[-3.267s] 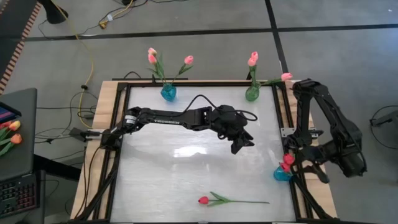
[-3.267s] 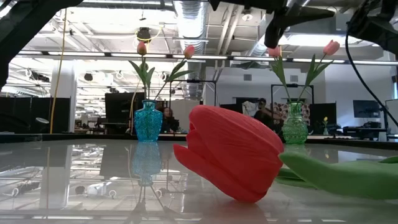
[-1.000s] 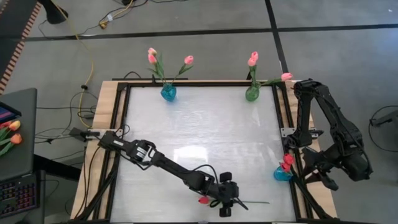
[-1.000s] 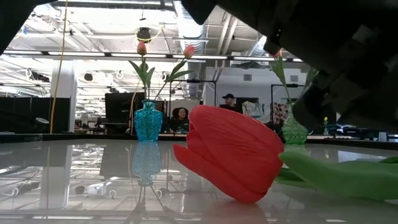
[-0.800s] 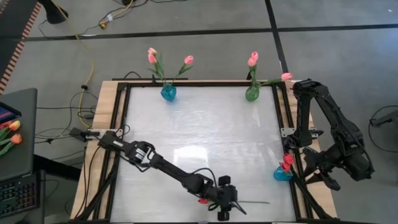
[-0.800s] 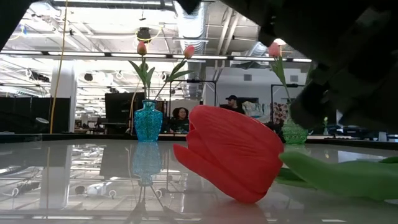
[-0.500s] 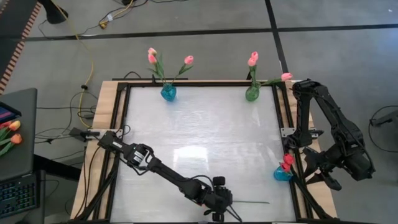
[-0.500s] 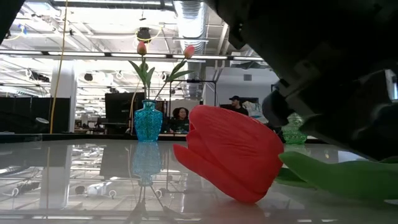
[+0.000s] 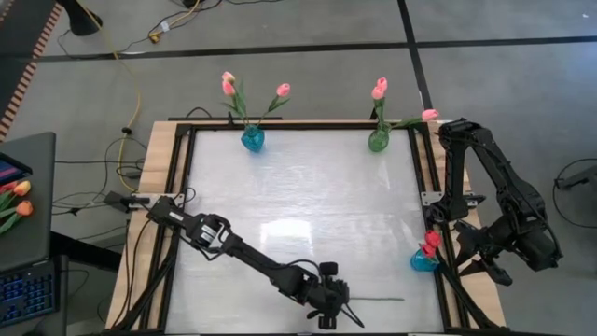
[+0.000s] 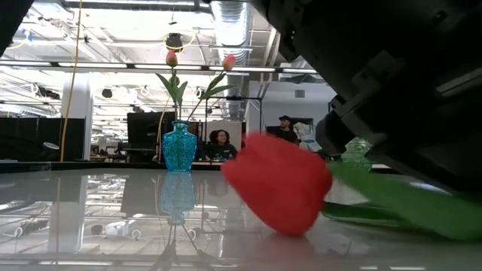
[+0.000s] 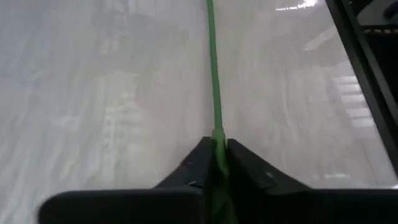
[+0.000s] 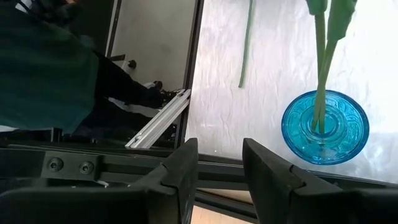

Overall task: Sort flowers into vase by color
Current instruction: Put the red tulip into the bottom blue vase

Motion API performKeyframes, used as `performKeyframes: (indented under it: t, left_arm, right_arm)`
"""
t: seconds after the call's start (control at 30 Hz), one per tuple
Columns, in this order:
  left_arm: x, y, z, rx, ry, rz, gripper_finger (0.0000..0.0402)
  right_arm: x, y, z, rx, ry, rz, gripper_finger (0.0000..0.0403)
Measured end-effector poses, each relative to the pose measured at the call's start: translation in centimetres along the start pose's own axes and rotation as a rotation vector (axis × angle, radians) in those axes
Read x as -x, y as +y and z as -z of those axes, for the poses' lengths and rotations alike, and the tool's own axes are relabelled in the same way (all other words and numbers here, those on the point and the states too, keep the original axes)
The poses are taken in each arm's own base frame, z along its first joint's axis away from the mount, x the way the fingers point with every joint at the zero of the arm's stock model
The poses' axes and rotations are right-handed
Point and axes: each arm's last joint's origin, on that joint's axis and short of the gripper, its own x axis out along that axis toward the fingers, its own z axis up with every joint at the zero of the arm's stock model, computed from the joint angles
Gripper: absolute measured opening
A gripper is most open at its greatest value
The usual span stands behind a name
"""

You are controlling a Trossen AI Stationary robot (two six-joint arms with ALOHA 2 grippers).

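A red tulip lies near the table's near edge. Its red head (image 10: 279, 184) shows close in the low view, and its green stem (image 9: 378, 301) runs toward the right edge. My left gripper (image 11: 216, 144) is shut on that stem; in the high view it covers the head. My right gripper (image 12: 219, 152) stands open at the right edge, beside a blue vase (image 9: 424, 261) that holds red tulips (image 9: 431, 241). At the far edge, a second blue vase (image 9: 252, 139) and a green vase (image 9: 377, 141) hold pink tulips. My left gripper pinches the tulip's stem (image 11: 215, 133) between its two fingertips, close to the head end. The fingers slant down from the far left and lie nearly along the stem. The stem's long free part (image 11: 211, 56) stretches ahead on the table.
A black frame (image 9: 179, 196) runs round the table. The right arm (image 9: 508, 205) stands along the right edge. A wide bare stretch of white tabletop (image 9: 298, 196) lies between the far vases and the tulip. Orange tulips (image 9: 14, 201) lie off the table at the left.
My left gripper has gone toward the table's left and near edges along the stem, has come over the red head and has taken hold of the stem. The head has tipped and turned where it lay.
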Motion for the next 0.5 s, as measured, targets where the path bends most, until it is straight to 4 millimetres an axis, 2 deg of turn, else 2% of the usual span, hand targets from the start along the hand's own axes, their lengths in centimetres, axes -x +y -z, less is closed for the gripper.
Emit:
performKeyframes:
  t: [0.07,0.2,0.3,0.5]
  left_arm:
    - [0.2,0.2,-0.6,0.014,-0.002,0.018,0.001]
    - [1.1,0.4,-2.8,0.002,-0.028,0.049,0.0009]
    - [2.6,1.0,-5.1,-0.038,-0.028,0.036,0.0005]
    - [6.1,3.3,-8.5,-0.095,-0.019,-0.002,0.0003]
  right_arm:
    - [0.0,0.0,0.0,0.0,0.001,-0.001,0.0152]
    - [0.0,0.0,0.0,0.0,0.008,-0.002,0.0152]
    - [0.2,-0.1,-0.1,-0.008,0.018,-0.008,0.0152]
    - [0.7,-0.5,-0.5,-0.045,0.024,-0.035,0.0152]
